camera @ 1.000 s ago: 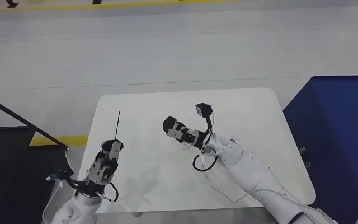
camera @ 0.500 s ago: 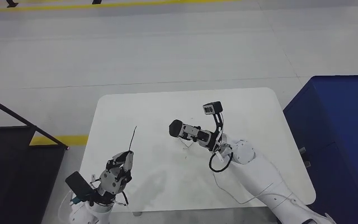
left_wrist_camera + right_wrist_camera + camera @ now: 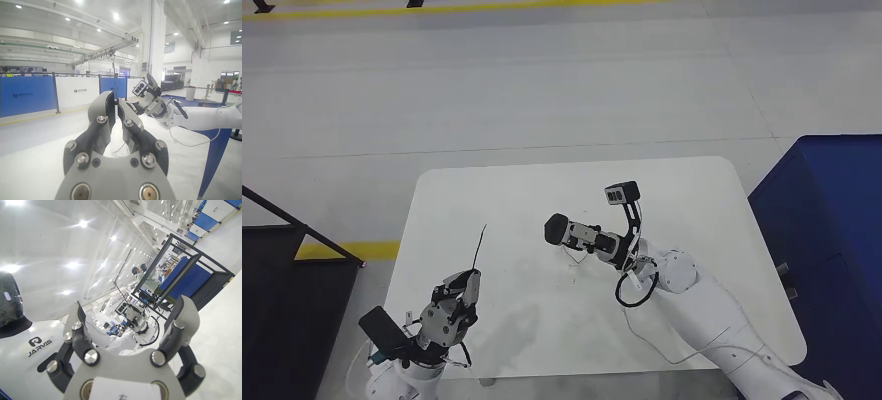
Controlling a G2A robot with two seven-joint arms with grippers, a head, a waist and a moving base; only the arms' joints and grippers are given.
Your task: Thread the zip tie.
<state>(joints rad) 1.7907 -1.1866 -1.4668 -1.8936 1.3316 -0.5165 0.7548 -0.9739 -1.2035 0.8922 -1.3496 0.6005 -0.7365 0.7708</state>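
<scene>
Bright, even hall light from overhead
Rows of ceiling lamps [image 3: 116,16] wash both wrist views, flaring into starbursts in the right one; the white table [image 3: 542,190] and pale floor [image 3: 542,80] look evenly lit from above; straight lines bow near wrist-view edges

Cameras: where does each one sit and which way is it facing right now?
Top: above the arms, looking down at the table; both arms show.
Left wrist: on that arm, facing out level; left end effector shut on the zip tie, right arm beyond.
Right wrist: on that arm, facing the left arm; right end effector open.
Shared: wrist views face each other; all three show the zip tie.
</scene>
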